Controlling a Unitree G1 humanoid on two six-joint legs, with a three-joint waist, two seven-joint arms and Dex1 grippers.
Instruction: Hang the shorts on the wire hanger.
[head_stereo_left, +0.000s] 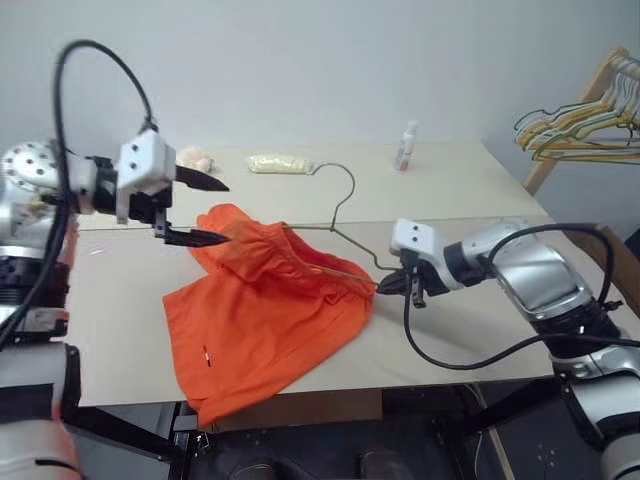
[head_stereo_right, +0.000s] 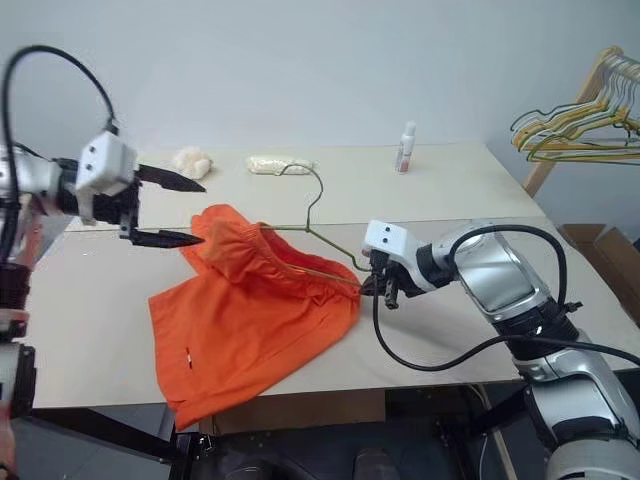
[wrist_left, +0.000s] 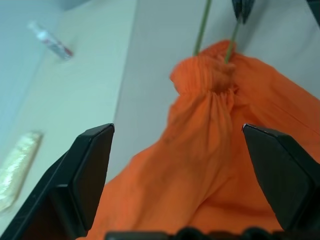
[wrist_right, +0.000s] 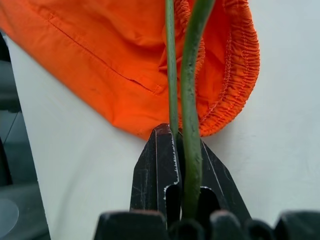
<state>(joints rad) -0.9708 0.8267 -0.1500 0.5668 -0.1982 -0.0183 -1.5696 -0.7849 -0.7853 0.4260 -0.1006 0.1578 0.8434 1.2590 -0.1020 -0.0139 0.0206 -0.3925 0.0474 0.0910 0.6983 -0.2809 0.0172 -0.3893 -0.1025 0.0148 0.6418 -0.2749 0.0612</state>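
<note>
Table (head_stereo_left: 480, 190) bearing shorts (head_stereo_left: 265, 320), bottle (head_stereo_left: 405, 146), perhaps bags (head_stereo_left: 280, 164).

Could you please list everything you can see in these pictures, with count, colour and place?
shorts: one, bright orange, on the near table, waistband end threaded onto the hanger.
wire hanger: one, olive-grey, partly inside the shorts, hook towards the far table.
tables: two, beige, butted together.
small bottle: one, white with a pink label, upright on the far table.
pale yellow packet: one, on the far table beside the hanger hook.
crumpled pale lump: one, off-white, on the far table.
bunch of hangers: several, green, yellow and tan, on a wooden rack at the right.
left gripper: one, black fingers, open, beside the shorts' lifted end.
right gripper: one, black fingers, shut on the wire hanger's corner.
</note>
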